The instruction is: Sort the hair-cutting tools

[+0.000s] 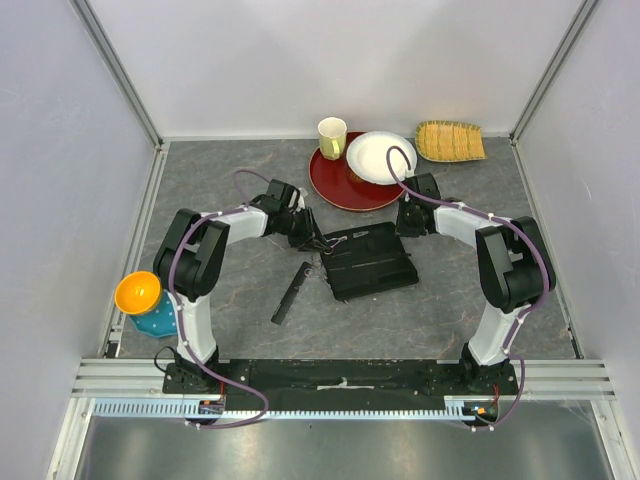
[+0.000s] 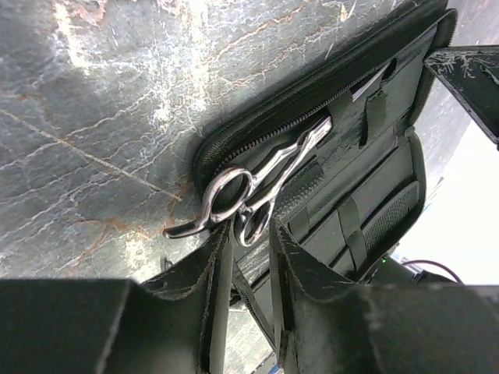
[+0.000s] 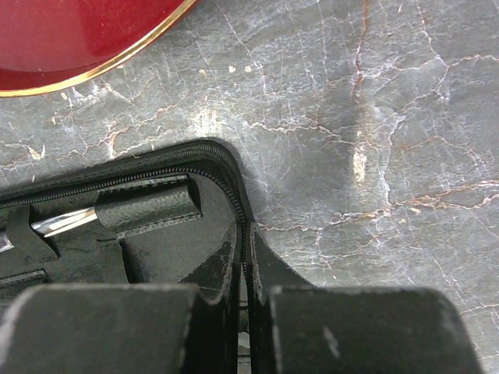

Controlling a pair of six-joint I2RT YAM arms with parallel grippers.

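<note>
At the centre of the grey marbled table [image 1: 230, 180], a black rectangular zip-around case [image 1: 392, 272] is being displayed open and flat. Bare surface is being left to its right and along its near side. White walls are closing the table in on three sides, with metal rails along the edges.

- Right gripper [image 3: 243, 269]: fingers almost together, with the case's zipped rim at its far right corner being pinched between them.
- Left gripper [image 2: 249, 241]: jaws partly apart, one to each side of a finger ring of the slim silver metal scissors [image 2: 290, 156]. Whether the ring is being squeezed cannot be told.
- Scissors: being rested across the case's left rim, blades inside, rings overhanging the table.
- Slim silver metal piece [image 3: 66, 221]: being retained under a black textured loop [image 3: 148, 209] inside the case.
- Long flat black comb [image 1: 291, 293]: lying on bare table left of the case, apart from it.
- Round red plate [image 1: 335, 185]: just behind the case, with a white plate [image 1: 378, 158] being carried on it and a cream cup [image 1: 332, 138] at its far left rim.
- Woven straw tray [image 1: 450, 141]: at the far right.
- Orange bowl [image 1: 138, 293]: at the left edge.
</note>
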